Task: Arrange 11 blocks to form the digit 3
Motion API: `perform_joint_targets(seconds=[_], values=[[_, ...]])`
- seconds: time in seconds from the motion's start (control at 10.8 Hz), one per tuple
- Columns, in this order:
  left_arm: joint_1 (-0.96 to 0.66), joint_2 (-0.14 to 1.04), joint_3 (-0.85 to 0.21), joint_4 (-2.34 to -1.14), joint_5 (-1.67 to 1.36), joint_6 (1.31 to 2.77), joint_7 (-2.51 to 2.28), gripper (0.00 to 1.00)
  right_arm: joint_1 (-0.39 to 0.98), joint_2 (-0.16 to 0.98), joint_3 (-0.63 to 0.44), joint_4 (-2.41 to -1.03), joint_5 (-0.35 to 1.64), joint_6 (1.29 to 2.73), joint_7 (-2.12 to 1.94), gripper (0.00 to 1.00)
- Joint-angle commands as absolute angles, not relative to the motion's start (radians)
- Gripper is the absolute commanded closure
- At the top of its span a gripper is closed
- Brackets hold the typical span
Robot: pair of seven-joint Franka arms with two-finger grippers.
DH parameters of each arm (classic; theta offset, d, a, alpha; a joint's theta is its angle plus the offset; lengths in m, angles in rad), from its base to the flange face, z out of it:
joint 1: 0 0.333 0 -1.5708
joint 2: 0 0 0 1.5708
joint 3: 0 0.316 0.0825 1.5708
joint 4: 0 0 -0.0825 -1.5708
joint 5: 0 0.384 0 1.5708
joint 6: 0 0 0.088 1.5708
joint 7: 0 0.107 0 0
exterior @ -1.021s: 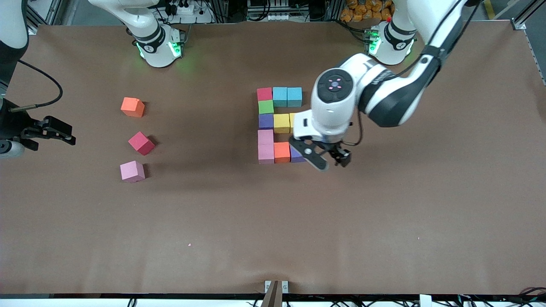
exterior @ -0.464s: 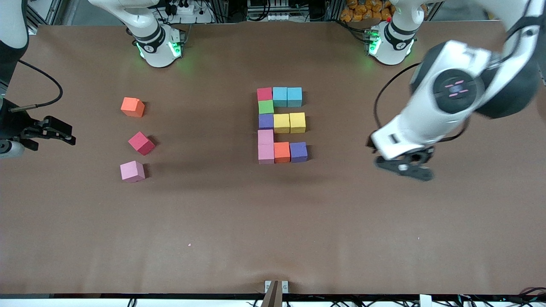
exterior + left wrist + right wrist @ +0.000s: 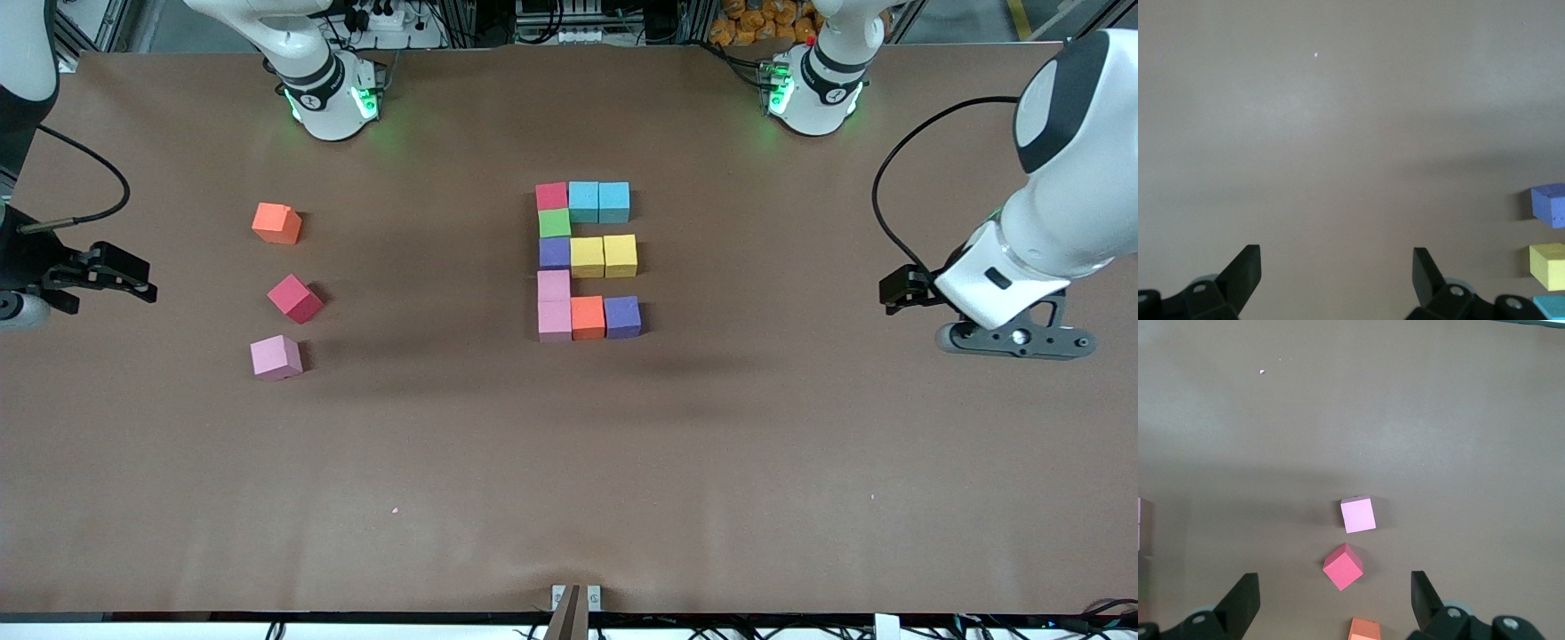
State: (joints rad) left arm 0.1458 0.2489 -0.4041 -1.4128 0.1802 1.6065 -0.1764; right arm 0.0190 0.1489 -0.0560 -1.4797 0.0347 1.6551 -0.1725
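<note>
The eleven blocks (image 3: 587,258) sit mid-desk in a finished figure — though its bars point toward the left arm's end. Left claw (image 3: 1335,280), released, hangs over bare desk (image 3: 569,462); right claw (image 3: 1335,603), released, waits over spare cubes (image 3: 284,298). Judged best: park clear, touch nothing.

Both arms: glossy white shells, black joint bands. Bases (image 3: 813,84) round, ringed black, green lights glowing. Left arm: black oval cap on upper link, thin black cable looping to wrist, grey flange with screw holes. Grippers black: left gripper (image 3: 1337,277), right gripper (image 3: 1335,600), wedge-shaped fingers (image 3: 1245,270), silver screws.
</note>
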Motion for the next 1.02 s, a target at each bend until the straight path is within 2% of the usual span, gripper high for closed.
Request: perform_joint_targets(seconds=[0.0, 0.56, 0.93], values=[[-0.002, 0.149, -0.164, -1.453, 0.015, 1.598, -0.158, 0.0, 0.015, 0.155, -0.055, -1.468, 0.054, 1.652, -0.183, 0.0], [0.067, -0.063, -0.161, -1.646, -0.012, 1.631, -0.147, 0.0, 0.018, 0.158, -0.057, -1.468, 0.054, 1.655, -0.183, 0.0], [0.055, -0.06, -0.158, -1.634, 0.0, 1.631, -0.149, 0.0, 0.018, 0.158, -0.057, -1.468, 0.052, 1.655, -0.183, 0.0]])
